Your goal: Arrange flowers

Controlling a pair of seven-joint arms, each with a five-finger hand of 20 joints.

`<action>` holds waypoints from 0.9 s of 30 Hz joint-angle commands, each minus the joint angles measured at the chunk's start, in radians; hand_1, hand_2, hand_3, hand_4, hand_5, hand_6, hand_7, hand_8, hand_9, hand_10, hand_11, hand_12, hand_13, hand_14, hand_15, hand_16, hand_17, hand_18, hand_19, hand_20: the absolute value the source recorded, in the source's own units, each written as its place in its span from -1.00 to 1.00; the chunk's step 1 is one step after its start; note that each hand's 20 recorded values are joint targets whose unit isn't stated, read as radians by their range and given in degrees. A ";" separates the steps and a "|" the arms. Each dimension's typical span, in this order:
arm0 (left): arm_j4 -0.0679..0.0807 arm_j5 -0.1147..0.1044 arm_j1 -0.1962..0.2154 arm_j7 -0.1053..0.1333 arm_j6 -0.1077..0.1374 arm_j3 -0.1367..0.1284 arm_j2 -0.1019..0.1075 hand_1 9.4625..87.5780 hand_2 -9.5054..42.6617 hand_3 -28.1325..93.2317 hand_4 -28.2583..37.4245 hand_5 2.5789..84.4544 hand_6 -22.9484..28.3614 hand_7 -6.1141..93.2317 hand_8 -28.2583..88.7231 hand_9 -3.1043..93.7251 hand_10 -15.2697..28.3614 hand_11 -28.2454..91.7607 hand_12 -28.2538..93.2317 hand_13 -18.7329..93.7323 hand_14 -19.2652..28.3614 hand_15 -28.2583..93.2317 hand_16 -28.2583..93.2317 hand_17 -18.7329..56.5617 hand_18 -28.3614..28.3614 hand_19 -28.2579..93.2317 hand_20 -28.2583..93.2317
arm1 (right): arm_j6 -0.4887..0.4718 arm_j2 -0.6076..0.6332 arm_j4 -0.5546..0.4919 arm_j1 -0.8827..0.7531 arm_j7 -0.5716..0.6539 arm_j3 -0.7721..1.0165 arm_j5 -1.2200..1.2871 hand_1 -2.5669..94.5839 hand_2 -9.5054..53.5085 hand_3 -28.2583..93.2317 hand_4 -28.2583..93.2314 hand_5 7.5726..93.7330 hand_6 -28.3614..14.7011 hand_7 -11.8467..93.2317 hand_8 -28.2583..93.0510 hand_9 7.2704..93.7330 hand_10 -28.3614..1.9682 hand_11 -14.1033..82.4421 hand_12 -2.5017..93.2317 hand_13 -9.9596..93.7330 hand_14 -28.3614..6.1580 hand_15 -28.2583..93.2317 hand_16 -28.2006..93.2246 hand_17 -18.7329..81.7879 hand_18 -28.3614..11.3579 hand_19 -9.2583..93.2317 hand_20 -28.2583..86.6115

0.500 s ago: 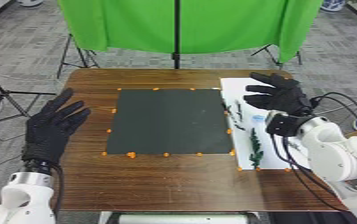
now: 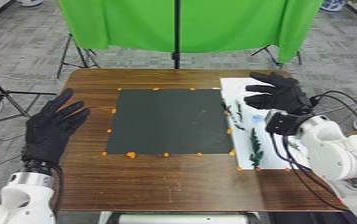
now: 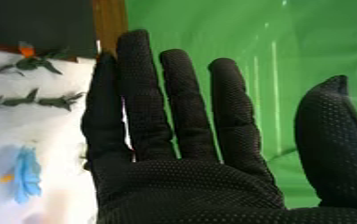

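Right of the mat (image 2: 170, 121) on the desk (image 2: 157, 185), a white sheet (image 2: 234, 87) bears green sprigs (image 2: 256, 150) and a blue flower (image 3: 29, 175). The right hand (image 2: 285, 97), also right of the mat, has straight fingers, thumb well apart, holding nothing. Left of the mat, the left hand (image 2: 46, 137) is open and empty.

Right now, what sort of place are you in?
Probably a robotics lab or test space: a green cloth backdrop hangs behind the brown wooden table, black tripod-like stands rise from the grey carpeted floor, and orange markers surround a dark mat.
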 commanded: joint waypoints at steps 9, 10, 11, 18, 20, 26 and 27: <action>-0.010 0.007 0.022 -0.020 0.004 -0.019 -0.007 -0.72 -0.37 0.75 -1.00 -0.25 0.18 -0.65 -0.66 -0.31 0.56 -0.11 -0.35 -0.26 0.88 0.18 -0.65 -0.75 0.67 0.21 -0.44 | 0.081 -0.029 -0.164 0.058 0.530 0.010 -0.601 -0.47 -0.57 0.73 -0.92 0.05 0.10 -0.44 -0.74 0.28 -0.29 -0.26 -0.67 0.37 -0.35 0.35 -0.38 0.14 -0.68 0.96 -0.54; -0.013 0.007 0.026 -0.020 0.006 -0.022 -0.007 -0.72 -0.37 0.75 -1.00 -0.25 0.18 -0.65 -0.66 -0.31 0.56 -0.11 -0.35 -0.26 0.88 0.18 -0.65 -0.75 0.67 0.21 -0.44 | 0.062 -0.029 -0.174 0.052 0.558 0.017 -0.635 -0.46 -0.57 0.73 -0.92 0.06 0.10 -0.44 -0.74 0.30 -0.30 -0.24 -0.67 0.38 -0.34 0.36 -0.38 0.15 -0.67 0.97 -0.55; -0.014 0.007 0.028 -0.020 0.006 -0.024 -0.006 -0.72 -0.37 0.75 -1.00 -0.25 0.18 -0.66 -0.66 -0.31 0.56 -0.11 -0.35 -0.26 0.88 0.18 -0.66 -0.75 0.67 0.21 -0.44 | 0.034 -0.032 -0.188 0.043 0.594 0.032 -0.668 -0.46 -0.59 0.72 -0.91 0.07 0.08 -0.43 -0.74 0.32 -0.32 -0.22 -0.66 0.40 -0.33 0.37 -0.37 0.18 -0.66 0.99 -0.56; -0.022 0.009 0.045 -0.014 0.007 -0.041 -0.003 -0.72 -0.37 0.75 -1.00 -0.25 0.18 -0.66 -0.66 -0.31 0.56 -0.11 -0.35 -0.26 0.88 0.18 -0.66 -0.75 0.67 0.21 -0.44 | -0.147 -0.024 -0.280 0.008 0.790 0.031 -0.992 -0.40 -0.66 0.67 -0.88 0.15 -0.01 -0.45 -0.72 0.47 -0.40 -0.11 -0.61 0.50 -0.32 0.47 -0.35 0.32 -0.47 1.00 -0.50; -0.026 0.007 0.050 -0.010 0.009 -0.045 -0.002 -0.72 -0.37 0.75 -1.00 -0.25 0.18 -0.66 -0.66 -0.31 0.56 -0.11 -0.35 -0.26 0.88 0.18 -0.66 -0.75 0.67 0.21 -0.44 | -0.198 -0.025 -0.301 0.005 0.844 0.022 -1.047 -0.39 -0.70 0.64 -0.87 0.20 -0.09 -0.48 -0.71 0.52 -0.40 -0.05 -0.59 0.53 -0.30 0.49 -0.33 0.32 -0.51 1.00 -0.37; -0.042 0.005 0.082 0.012 0.016 -0.066 0.004 -0.72 -0.37 0.75 -1.00 -0.25 0.18 -0.65 -0.66 -0.31 0.56 -0.11 -0.35 -0.26 0.88 0.19 -0.66 -0.75 0.67 0.21 -0.43 | -0.323 -0.032 -0.333 0.010 0.948 -0.036 -1.146 -0.33 -0.77 0.61 -0.86 0.38 -0.27 -0.51 -0.68 0.67 -0.41 -0.02 -0.56 0.65 -0.25 0.49 -0.32 0.40 -0.54 1.00 -0.20; -0.043 0.006 0.085 0.014 0.014 -0.068 0.003 -0.72 -0.37 0.75 -1.00 -0.25 0.18 -0.65 -0.66 -0.31 0.56 -0.11 -0.35 -0.26 0.88 0.19 -0.66 -0.75 0.67 0.21 -0.43 | -0.335 -0.033 -0.332 0.014 0.965 -0.053 -1.164 -0.33 -0.78 0.60 -0.86 0.41 -0.28 -0.50 -0.68 0.69 -0.41 -0.02 -0.56 0.67 -0.24 0.49 -0.31 0.42 -0.54 1.00 -0.19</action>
